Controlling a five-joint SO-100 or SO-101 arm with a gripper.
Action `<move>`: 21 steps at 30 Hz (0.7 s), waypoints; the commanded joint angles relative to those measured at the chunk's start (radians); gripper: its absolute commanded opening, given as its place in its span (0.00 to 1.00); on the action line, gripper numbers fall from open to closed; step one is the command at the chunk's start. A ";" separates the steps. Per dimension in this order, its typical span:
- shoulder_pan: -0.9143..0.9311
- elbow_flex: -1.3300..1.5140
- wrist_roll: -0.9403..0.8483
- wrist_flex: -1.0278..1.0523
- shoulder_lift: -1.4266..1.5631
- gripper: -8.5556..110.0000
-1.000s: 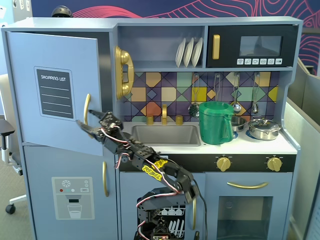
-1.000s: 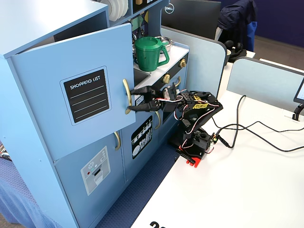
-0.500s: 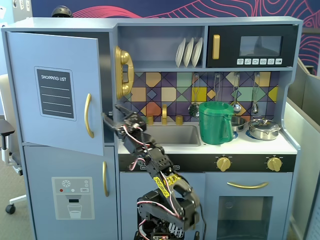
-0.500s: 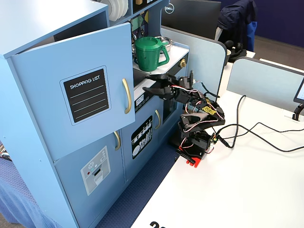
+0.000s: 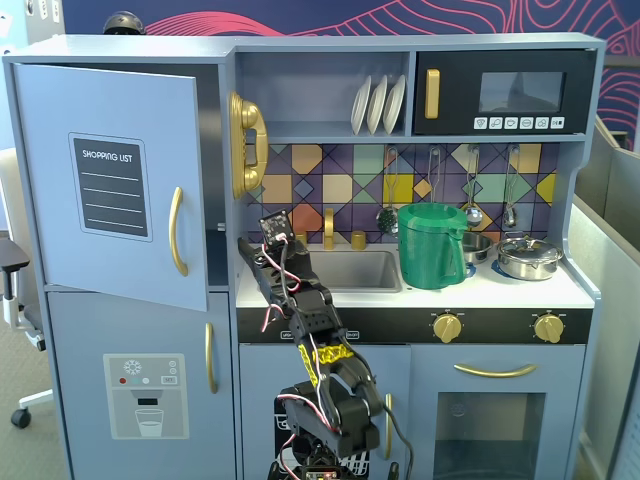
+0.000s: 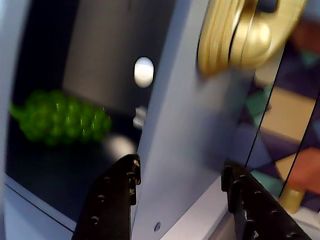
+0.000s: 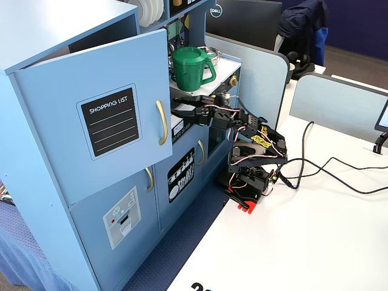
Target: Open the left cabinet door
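Note:
The left cabinet door, pale blue-grey with a black "SHOPPING LIST" panel and a curved gold handle, stands swung partly open; both fixed views show it. My gripper is open and empty, just right of the door's free edge, at the cabinet opening. In the wrist view my gripper has one black finger on each side of the blue-grey partition wall, not touching the door. The door's edge shows at the left of the wrist view.
Green toy grapes lie inside the dark open cabinet. A gold toy phone hangs on the partition above my gripper. A green pitcher and a pot stand on the counter. The water-dispenser door below is shut.

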 commanded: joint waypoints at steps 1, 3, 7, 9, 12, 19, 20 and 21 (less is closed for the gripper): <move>0.009 -0.049 0.020 -0.091 -0.089 0.17; 0.000 -0.046 0.017 -0.135 -0.133 0.17; -0.052 -0.038 -0.014 -0.222 -0.198 0.16; -0.097 -0.031 -0.051 -0.255 -0.212 0.16; -0.164 -0.023 -0.110 -0.287 -0.229 0.16; -0.259 -0.028 -0.176 -0.371 -0.279 0.16; -0.272 -0.028 -0.184 -0.382 -0.282 0.16; -0.285 -0.028 -0.190 -0.388 -0.284 0.16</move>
